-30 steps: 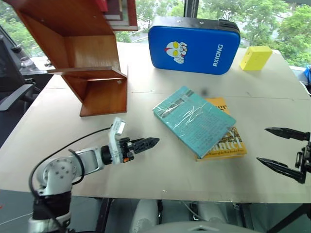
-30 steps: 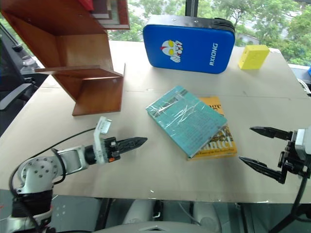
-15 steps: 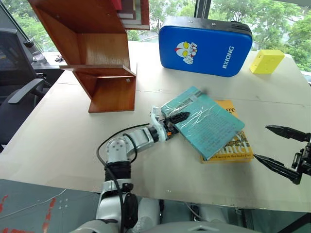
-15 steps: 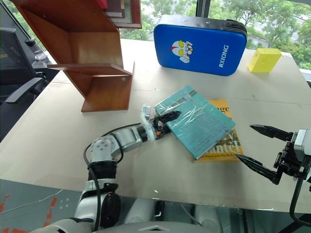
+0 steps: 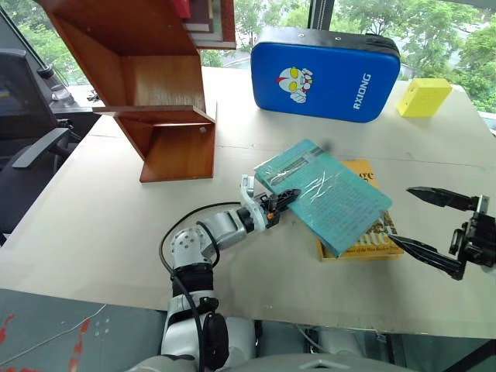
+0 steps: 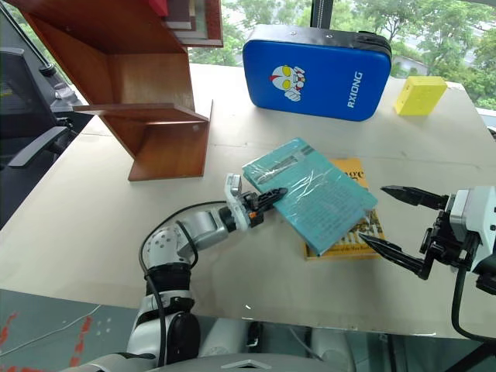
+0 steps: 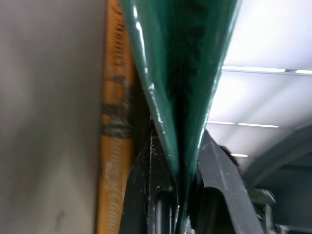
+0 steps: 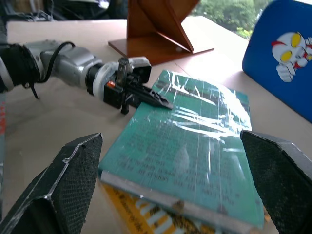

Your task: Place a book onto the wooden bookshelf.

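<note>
The teal book (image 5: 325, 194), wrapped in wrinkled plastic, lies flat on top of a yellow book (image 5: 377, 236) in the middle of the table. My left gripper (image 5: 288, 194) is shut on the teal book's left edge; in the left wrist view the green cover (image 7: 180, 73) is pinched between the black fingers (image 7: 219, 180). My right gripper (image 5: 401, 215) stands open just right of the two books, touching neither. The wooden bookshelf (image 5: 155, 85) stands at the far left of the table, with its shelf board bare.
A blue padded case (image 5: 322, 74) stands upright at the back, with a yellow block (image 5: 424, 97) to its right. A dark office chair (image 5: 31, 147) sits off the table's left edge. Bare tabletop lies between the bookshelf and the books.
My left gripper swung right from the bare tabletop to the teal book and closed on its left edge. The right gripper edged in toward the books, still open.
</note>
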